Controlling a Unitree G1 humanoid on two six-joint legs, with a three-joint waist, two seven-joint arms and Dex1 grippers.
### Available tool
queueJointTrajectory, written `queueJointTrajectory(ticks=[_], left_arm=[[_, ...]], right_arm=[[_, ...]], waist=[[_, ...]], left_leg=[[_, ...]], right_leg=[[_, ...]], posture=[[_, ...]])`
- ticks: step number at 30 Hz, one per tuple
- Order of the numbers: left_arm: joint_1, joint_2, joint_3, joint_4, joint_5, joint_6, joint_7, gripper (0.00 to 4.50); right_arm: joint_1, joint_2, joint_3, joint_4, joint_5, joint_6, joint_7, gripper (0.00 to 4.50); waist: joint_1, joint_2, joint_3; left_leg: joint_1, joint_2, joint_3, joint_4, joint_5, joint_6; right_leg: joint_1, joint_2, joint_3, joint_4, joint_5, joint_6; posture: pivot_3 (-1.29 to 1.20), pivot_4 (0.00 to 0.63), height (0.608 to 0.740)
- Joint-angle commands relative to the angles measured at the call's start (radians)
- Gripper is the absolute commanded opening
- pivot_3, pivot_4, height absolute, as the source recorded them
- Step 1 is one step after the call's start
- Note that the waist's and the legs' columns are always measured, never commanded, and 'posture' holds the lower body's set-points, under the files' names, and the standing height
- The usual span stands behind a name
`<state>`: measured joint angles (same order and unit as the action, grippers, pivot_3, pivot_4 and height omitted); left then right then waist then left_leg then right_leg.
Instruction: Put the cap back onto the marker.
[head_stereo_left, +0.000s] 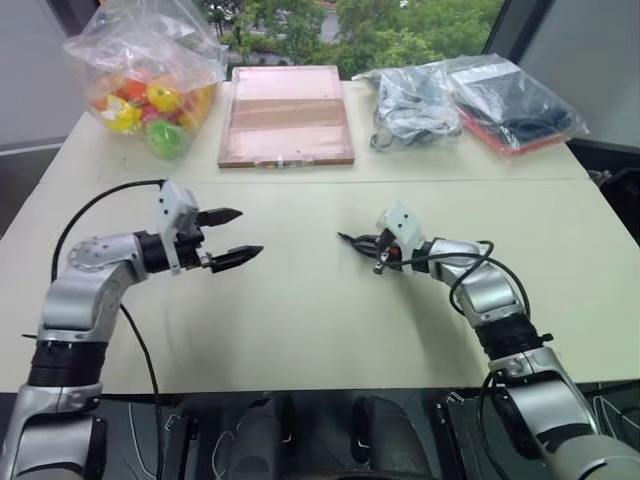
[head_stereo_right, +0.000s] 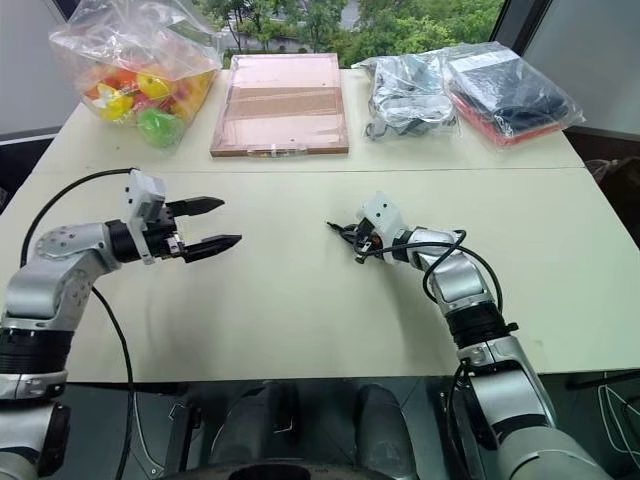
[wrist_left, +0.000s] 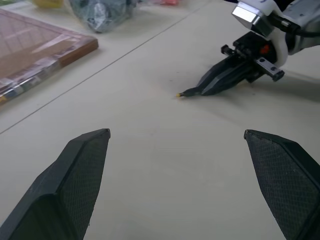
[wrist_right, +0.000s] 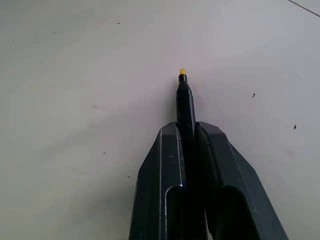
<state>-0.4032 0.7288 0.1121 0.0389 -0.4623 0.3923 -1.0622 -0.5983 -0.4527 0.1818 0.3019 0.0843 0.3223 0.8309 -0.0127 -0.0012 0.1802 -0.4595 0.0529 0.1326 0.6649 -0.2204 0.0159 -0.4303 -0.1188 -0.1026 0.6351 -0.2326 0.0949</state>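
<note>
Clamped between the shut fingers of the right claw, the marker is lying along them just over the bench middle, its yellow tip aiming toward the left claw, which is hovering wide open, holding nothing.

Pale table, items ranged along far edge.

The surface is off-white and matte, with a thin seam line running across it between the far items and the near half. At the far left corner lies a clear plastic bag of coloured toy pieces, yellow, green and orange showing through. Just beside it, toward the middle, a flat pink-brown wooden tray lies square to the edge. Further right rests a clear bag of grey cables, touching a clear bag of dark and red material at the far right corner.
</note>
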Motion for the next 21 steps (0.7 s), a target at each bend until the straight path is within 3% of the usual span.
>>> queueJointTrajectory(ticks=[1,5,12,21], left_arm=[[-0.024,0.070,0.078,0.070,0.025,-0.058,-0.004,4.50],[-0.008,0.172,0.110,0.180,0.080,-0.140,-0.036,4.50],[0.076,0.247,0.153,0.258,0.104,-0.209,-0.067,4.50],[0.186,0.144,0.172,0.238,0.076,-0.172,0.016,4.50]], right_arm=[[-0.088,-0.069,-0.024,-0.071,-0.012,-0.012,0.041,0.04],[-0.179,-0.142,-0.006,-0.165,-0.002,0.018,0.133,0.04],[-0.210,-0.205,0.078,-0.301,-0.030,0.014,0.278,0.04],[-0.165,-0.113,0.087,-0.374,0.013,0.091,0.243,0.04]], waist=[[-0.002,0.000,0.000],[-0.005,0.000,0.000],[-0.002,0.000,0.000],[0.000,0.000,0.000]], left_leg=[[0.000,0.000,0.000,0.000,0.000,0.000],[0.000,0.000,0.001,-0.001,0.000,0.000],[-0.001,0.001,0.002,-0.002,0.000,0.000],[-0.002,0.001,0.001,-0.002,-0.001,0.000]], right_leg=[[-0.001,0.000,0.000,0.000,0.000,0.000],[-0.002,0.000,0.000,0.000,0.000,0.000],[-0.003,0.000,0.000,0.000,0.000,0.000],[-0.004,0.000,0.000,0.000,0.000,0.000]], posture=[[0.00,0.150,0.740],[0.00,0.150,0.740],[0.00,0.150,0.740],[0.00,0.150,0.740]])
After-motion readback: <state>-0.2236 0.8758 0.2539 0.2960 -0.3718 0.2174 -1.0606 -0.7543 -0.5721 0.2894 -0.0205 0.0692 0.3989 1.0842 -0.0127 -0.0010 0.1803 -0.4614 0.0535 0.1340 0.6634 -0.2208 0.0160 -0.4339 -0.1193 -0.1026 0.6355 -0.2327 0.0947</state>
